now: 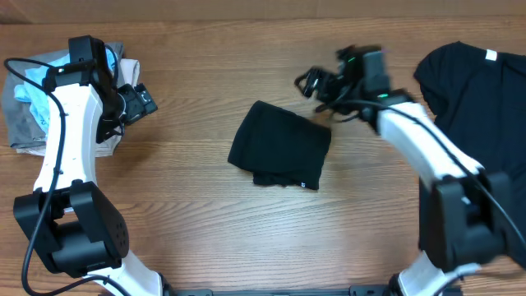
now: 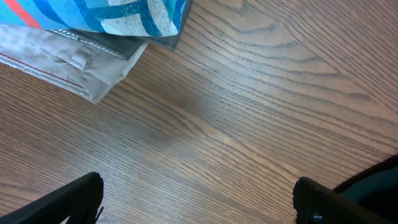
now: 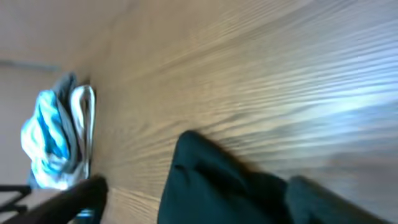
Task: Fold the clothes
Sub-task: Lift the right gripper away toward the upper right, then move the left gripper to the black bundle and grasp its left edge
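A folded black garment (image 1: 282, 145) lies at the table's centre; in the right wrist view (image 3: 217, 186) it shows below the jaws. A black T-shirt (image 1: 481, 90) lies spread at the far right. A pile of blue-striped and beige clothes (image 1: 33, 99) sits at the far left; it also shows in the left wrist view (image 2: 93, 31). My left gripper (image 1: 140, 100) is open and empty over bare wood next to the pile (image 2: 196, 199). My right gripper (image 1: 316, 82) is open and empty, just above the folded garment's back right corner (image 3: 199, 196).
The wooden table (image 1: 189, 214) spans the view. The black T-shirt hangs over the right edge.
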